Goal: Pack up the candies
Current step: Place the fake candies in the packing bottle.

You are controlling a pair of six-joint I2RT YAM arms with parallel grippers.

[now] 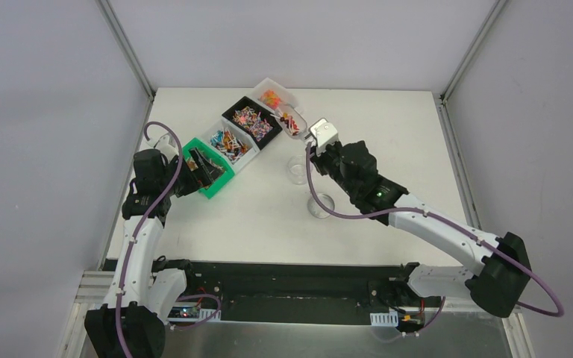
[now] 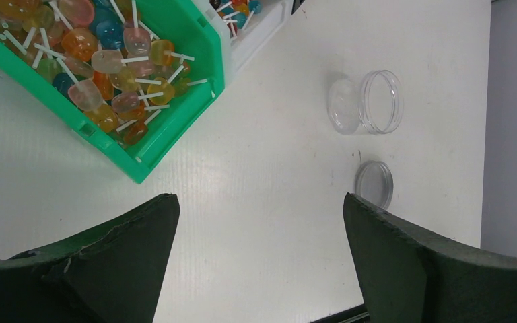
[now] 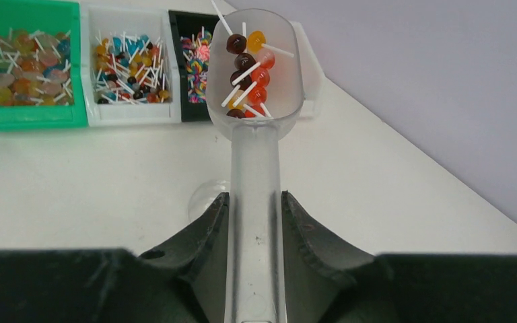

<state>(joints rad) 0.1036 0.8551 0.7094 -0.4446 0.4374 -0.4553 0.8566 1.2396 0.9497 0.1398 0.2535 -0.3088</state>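
Right claw (image 3: pixel 254 199) is clenched on the handle of the scoop (image 3: pixel 254 151), one finger on each side. The candies (image 3: pixel 248 74) ride in the bowl at the far end, straight ahead of the claw: a small heap of red, orange and brown, sticks poking out. The bowl sits in front of the last bin (image 3: pixel 309 64) of the row, close to the table's far edge. More candies fill all four bins, which run on a slant from the left edge to the far edge.

Left claw (image 2: pixel 261 205) is released, fingers spread wide with bare table (image 2: pixel 262 161) between them. The green bin (image 2: pixel 205 47) lies just ahead and to its left, its corner near one finger but not touching. The jar (image 2: pixel 377 101) and the lid (image 2: pixel 375 183) stand apart from each other on the open middle of the table. The jar is just beside the right claw, and white tabletop runs on to the right edge.
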